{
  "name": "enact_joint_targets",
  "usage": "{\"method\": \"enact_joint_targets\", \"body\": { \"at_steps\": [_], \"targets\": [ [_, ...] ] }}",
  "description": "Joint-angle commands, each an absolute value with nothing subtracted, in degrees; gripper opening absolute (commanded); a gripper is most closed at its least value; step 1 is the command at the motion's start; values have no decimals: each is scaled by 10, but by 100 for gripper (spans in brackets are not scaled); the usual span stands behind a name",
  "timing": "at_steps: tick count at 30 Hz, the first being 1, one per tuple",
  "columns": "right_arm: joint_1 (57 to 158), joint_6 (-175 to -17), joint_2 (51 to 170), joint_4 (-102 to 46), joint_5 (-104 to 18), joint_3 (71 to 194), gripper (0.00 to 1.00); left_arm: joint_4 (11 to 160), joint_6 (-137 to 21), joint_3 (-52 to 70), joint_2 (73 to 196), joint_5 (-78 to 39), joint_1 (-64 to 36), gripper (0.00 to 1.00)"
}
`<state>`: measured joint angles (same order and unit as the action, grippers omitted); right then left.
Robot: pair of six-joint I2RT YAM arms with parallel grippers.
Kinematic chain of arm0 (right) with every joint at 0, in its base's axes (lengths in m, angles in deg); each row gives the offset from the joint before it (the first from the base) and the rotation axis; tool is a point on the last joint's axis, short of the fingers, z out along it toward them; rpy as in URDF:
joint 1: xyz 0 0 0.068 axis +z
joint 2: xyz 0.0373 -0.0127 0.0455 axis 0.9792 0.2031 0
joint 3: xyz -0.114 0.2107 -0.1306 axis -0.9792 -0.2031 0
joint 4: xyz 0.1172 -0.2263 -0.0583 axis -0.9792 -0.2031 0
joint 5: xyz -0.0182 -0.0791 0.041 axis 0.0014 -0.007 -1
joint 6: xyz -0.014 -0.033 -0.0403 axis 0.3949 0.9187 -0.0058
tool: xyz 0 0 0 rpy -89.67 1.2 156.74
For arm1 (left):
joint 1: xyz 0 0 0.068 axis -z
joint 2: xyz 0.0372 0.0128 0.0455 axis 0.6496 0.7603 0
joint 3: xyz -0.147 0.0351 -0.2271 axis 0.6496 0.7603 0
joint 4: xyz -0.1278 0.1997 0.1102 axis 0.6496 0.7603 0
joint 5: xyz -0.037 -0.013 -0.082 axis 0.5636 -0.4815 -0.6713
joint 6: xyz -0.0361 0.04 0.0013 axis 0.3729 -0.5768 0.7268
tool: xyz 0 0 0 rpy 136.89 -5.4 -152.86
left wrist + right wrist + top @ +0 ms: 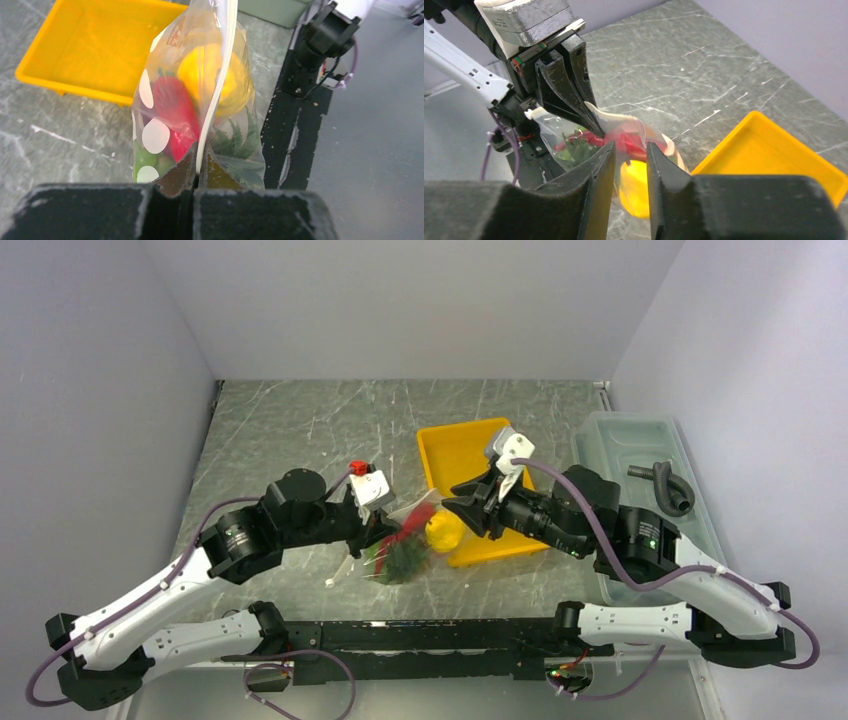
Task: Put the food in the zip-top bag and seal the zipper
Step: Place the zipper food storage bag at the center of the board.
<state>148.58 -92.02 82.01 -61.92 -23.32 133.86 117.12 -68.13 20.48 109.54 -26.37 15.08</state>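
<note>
The zip-top bag [405, 545] hangs between my two grippers, lifted at its mouth, just left of the yellow tray. It holds food: a yellow bell pepper, a red chilli [416, 520], green pineapple leaves [400, 560] and green grapes [142, 160]. My left gripper [200, 172] is shut on the zipper [217, 85], a whitish strip running away from the fingers. It also shows in the right wrist view [594, 127], pinching the bag's edge. My right gripper [630, 155] is open a little, its fingers either side of the bag's top, the bell pepper behind the gap.
The yellow tray [470, 445] stands empty right of the bag. A translucent lidded bin [620, 440] with a black hose piece [672, 485] on it stands at the far right. A black rail [420, 635] runs along the near edge.
</note>
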Motion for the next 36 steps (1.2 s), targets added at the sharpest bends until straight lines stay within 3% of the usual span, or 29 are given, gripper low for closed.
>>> {"method": "enact_joint_targets", "body": {
  "at_steps": [1,6,25,36],
  "targets": [
    [1485,-928,800,-594,-188,1338,37,1173,-723,156,1075,-199,152,0],
    [1485,-928,780,-585,-171,1319,45,1201,-743,130,1083,-124,152,0],
    [1485,-929,772,-598,-165,1297,49,1275,-848,62,1232,287,147,0],
    [1485,-933,754,-579,-168,1266,52,1230,-879,93,1297,247,-30,0]
  ]
}}
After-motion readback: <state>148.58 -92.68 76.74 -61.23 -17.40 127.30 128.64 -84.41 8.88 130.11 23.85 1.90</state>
